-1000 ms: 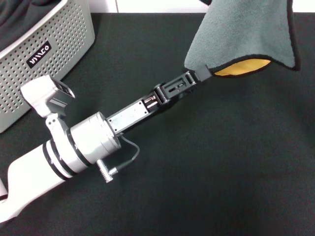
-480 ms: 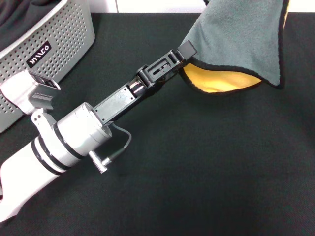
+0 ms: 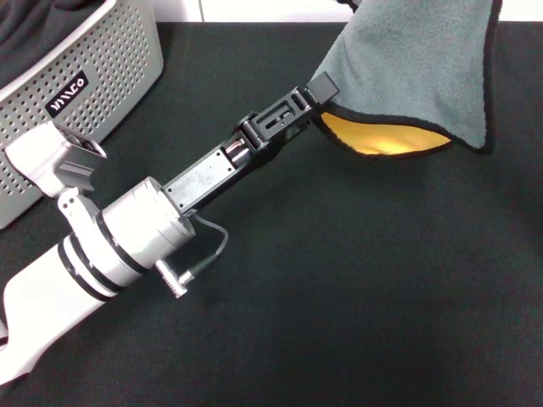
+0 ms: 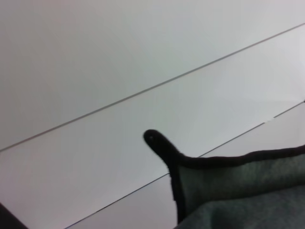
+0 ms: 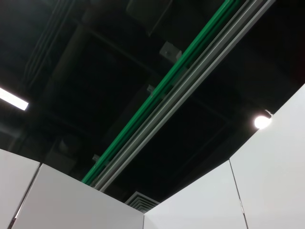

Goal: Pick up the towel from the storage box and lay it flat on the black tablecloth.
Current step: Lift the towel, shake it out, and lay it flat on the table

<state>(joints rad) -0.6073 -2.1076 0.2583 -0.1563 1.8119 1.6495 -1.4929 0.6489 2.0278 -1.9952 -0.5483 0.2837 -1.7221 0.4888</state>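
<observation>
The towel (image 3: pixel 416 59) hangs over the far right of the black tablecloth (image 3: pixel 382 280), grey-teal side towards me. Its upper part runs out of the top of the head view. Its yellow-orange underside (image 3: pixel 382 136) shows along the lifted lower edge. My left gripper (image 3: pixel 322 91) reaches from the lower left and is part open at the towel's lower left corner, above the cloth. The left wrist view shows the towel's black-trimmed corner (image 4: pixel 238 186) close up. The storage box (image 3: pixel 102 59) stands at the far left. My right gripper is out of view.
A dark black fabric bundle (image 3: pixel 34 25) lies inside the storage box, which bears a small black label (image 3: pixel 66 95). The tablecloth spreads wide below and to the right of my left arm. The right wrist view shows only ceiling and white walls.
My left gripper has moved up and to the left with the towel's corner. This brought the lower edge nearer to me and showed more of the yellow-orange side. Little has moved in the last half second.
</observation>
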